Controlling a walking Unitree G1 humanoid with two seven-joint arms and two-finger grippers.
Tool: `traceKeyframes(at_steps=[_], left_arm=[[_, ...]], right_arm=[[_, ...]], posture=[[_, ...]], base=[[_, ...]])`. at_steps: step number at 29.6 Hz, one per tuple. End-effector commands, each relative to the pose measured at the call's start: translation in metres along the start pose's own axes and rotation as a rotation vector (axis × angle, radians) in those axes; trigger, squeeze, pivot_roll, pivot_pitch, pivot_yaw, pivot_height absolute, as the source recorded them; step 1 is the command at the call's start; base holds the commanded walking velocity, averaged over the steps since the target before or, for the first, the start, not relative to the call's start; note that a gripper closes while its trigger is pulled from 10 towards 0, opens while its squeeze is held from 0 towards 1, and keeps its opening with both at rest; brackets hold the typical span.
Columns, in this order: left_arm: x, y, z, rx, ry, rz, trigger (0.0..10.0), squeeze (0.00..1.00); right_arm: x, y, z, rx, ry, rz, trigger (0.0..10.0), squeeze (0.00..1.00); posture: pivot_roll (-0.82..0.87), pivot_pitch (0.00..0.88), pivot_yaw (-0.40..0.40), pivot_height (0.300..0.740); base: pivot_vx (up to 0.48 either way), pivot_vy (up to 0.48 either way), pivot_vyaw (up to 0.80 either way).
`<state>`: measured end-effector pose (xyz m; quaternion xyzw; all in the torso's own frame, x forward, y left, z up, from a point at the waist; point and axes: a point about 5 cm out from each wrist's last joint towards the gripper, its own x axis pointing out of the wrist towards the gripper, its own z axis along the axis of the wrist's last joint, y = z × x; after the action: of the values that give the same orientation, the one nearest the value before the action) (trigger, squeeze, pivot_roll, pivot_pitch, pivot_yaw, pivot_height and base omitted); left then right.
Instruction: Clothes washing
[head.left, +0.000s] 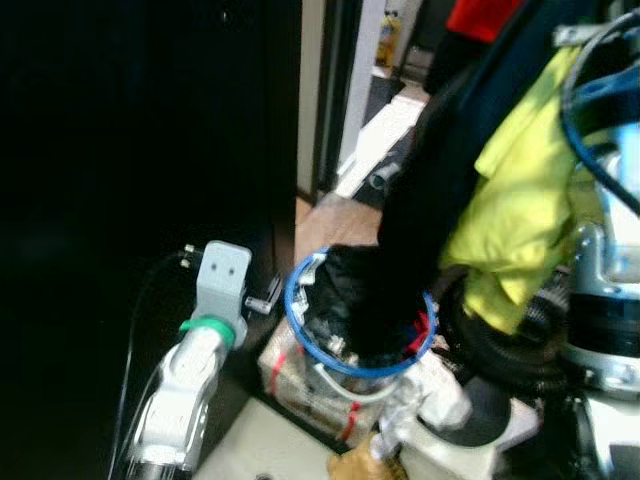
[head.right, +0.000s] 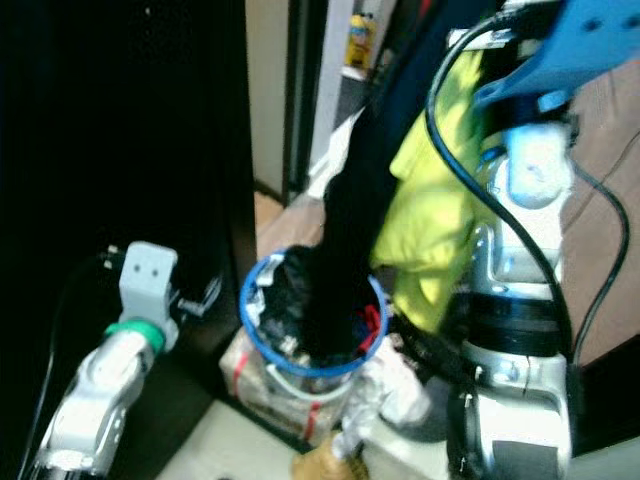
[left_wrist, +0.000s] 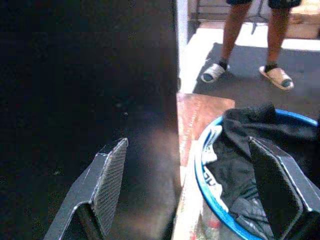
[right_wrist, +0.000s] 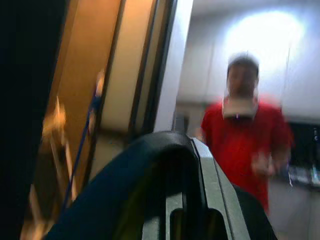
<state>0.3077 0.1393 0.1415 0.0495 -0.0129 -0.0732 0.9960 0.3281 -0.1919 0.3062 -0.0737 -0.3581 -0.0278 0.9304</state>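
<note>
A round laundry basket with a blue rim (head.left: 296, 318) stands on the floor, with dark clothes (head.left: 345, 290) piled in it. A long dark garment (head.left: 420, 200) hangs from up high down into the basket, and a yellow-green garment (head.left: 520, 200) hangs beside it. My right gripper (right_wrist: 185, 200) is raised, and the dark garment is draped over it and pinched between its fingers. My left arm (head.left: 195, 360) reaches low beside the basket. My left gripper (left_wrist: 190, 195) is open, with one finger (left_wrist: 107, 185) before a black panel and the other by the basket's clothes (left_wrist: 240, 155).
A tall black panel (head.left: 130, 150) fills the left side. Behind the basket are a wood floor strip (left_wrist: 200, 112) and a doorway. A person in a red shirt (right_wrist: 245, 135) stands beyond, feet in sandals (left_wrist: 215, 72). White items (head.left: 440, 400) lie at the basket's right.
</note>
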Motion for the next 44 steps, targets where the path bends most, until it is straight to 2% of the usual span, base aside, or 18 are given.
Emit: traceKeyframes(at_steps=[1,2,3,6,7,11,12,14,15,18,23,29,36,44], left_arm=[[0.001,0.003,0.001,-0.014,-0.003,0.007,10.0,0.00],[0.001,0.003,0.001,-0.014,-0.003,0.007,10.0,0.00],[0.002,0.004,0.004,-0.017,-0.014,0.011,10.0,0.00],[0.002,0.004,0.004,-0.017,-0.014,0.011,10.0,0.00],[0.004,0.005,0.008,-0.021,-0.027,0.014,10.0,0.00],[0.004,0.005,0.008,-0.021,-0.027,0.014,10.0,0.00],[0.006,0.005,0.012,-0.028,-0.038,0.014,10.0,0.00],[0.006,0.005,0.012,-0.028,-0.038,0.014,10.0,0.00],[0.007,0.005,0.017,-0.037,-0.052,0.017,10.0,0.00],[0.007,0.007,0.028,-0.056,-0.084,0.026,10.0,0.00],[0.006,0.008,0.033,-0.062,-0.098,0.030,10.0,0.00],[0.007,-0.001,0.055,-0.097,-0.169,0.002,10.0,0.00],[0.009,-0.002,0.058,-0.089,-0.175,-0.015,10.0,0.00],[0.009,-0.001,0.060,-0.081,-0.167,-0.024,10.0,0.00]], right_arm=[[-0.020,0.011,-0.022,0.005,0.098,0.014,10.0,0.00],[-0.020,0.011,-0.022,0.005,0.098,0.014,10.0,0.00],[-0.040,0.019,-0.040,0.009,0.178,0.029,10.0,0.00],[-0.040,0.019,-0.040,0.009,0.178,0.029,10.0,0.00],[-0.055,0.027,-0.055,0.021,0.244,0.039,10.0,0.00],[-0.055,0.027,-0.055,0.021,0.244,0.039,10.0,0.00],[-0.064,0.034,-0.065,0.029,0.287,0.046,10.0,0.00],[-0.064,0.034,-0.065,0.029,0.287,0.046,10.0,0.00],[-0.067,0.039,-0.068,0.045,0.310,0.047,10.0,0.00],[-0.064,0.042,-0.062,0.052,0.301,0.048,10.0,0.00],[-0.061,0.042,-0.058,0.046,0.289,0.052,10.0,0.00],[-0.055,0.041,-0.046,0.070,0.247,0.035,10.0,0.00],[-0.050,0.034,-0.042,0.091,0.225,-0.009,10.0,0.00],[-0.050,0.034,-0.042,0.115,0.231,-0.037,10.0,0.00]], posture=[[0.11,0.000,0.012,0.740],[0.11,0.000,0.012,0.740],[0.11,0.000,0.013,0.740],[0.11,0.000,0.013,0.740],[0.11,0.000,0.016,0.740],[0.11,0.000,0.016,0.740],[0.11,0.000,0.013,0.740],[0.11,0.000,0.013,0.740],[0.12,0.000,0.006,0.740],[0.12,0.000,-0.002,0.740],[0.12,0.000,-0.002,0.740],[0.13,0.000,-0.005,0.740],[0.13,0.000,0.008,0.740],[0.13,0.000,0.025,0.740]], base=[[0.000,0.000,0.00],[0.000,0.000,0.00],[0.000,0.000,0.00],[0.000,0.000,0.00],[0.000,0.000,0.00],[0.000,0.000,0.00],[0.000,0.000,0.00],[0.000,0.000,0.00],[0.000,0.000,0.00],[0.000,0.000,0.00],[0.000,0.000,0.00],[0.000,0.000,-0.80],[0.000,0.000,-0.80],[0.000,0.000,-0.80]])
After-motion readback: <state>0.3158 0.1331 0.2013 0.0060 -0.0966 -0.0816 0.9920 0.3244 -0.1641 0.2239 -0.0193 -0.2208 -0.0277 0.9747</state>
